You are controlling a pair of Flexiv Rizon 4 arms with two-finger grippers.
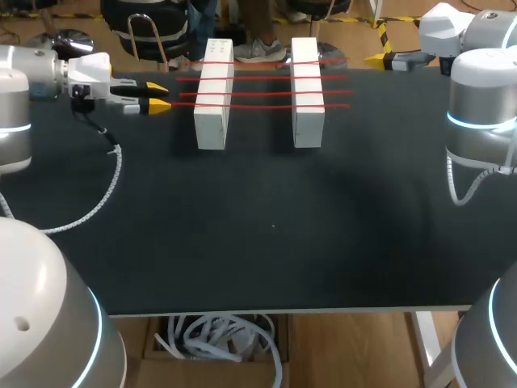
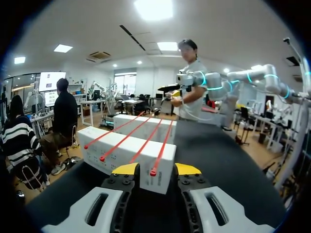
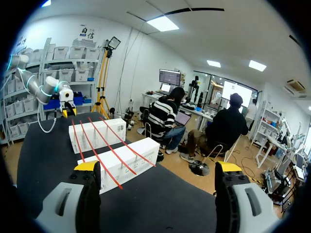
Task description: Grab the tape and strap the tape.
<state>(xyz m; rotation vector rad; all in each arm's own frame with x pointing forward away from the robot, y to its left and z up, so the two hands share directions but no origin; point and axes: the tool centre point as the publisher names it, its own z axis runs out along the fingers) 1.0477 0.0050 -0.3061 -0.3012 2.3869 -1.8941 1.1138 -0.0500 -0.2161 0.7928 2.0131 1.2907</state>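
Head view: two white blocks (image 1: 214,121) stand side by side on the far part of the black table (image 1: 266,234). Four red tapes (image 1: 262,93) are stretched across both, parallel and running left to right. The left gripper (image 1: 160,96) sits just beside the tapes' left ends. The right gripper (image 1: 375,59) is well apart, at the far right corner.

Left wrist view: the yellow tips stand slightly apart with one tape end (image 2: 153,172) between them — seemingly not pinched, though contact is hard to judge.

Right wrist view: the fingers are spread wide — the blocks and tapes lie ahead, nearer one finger.
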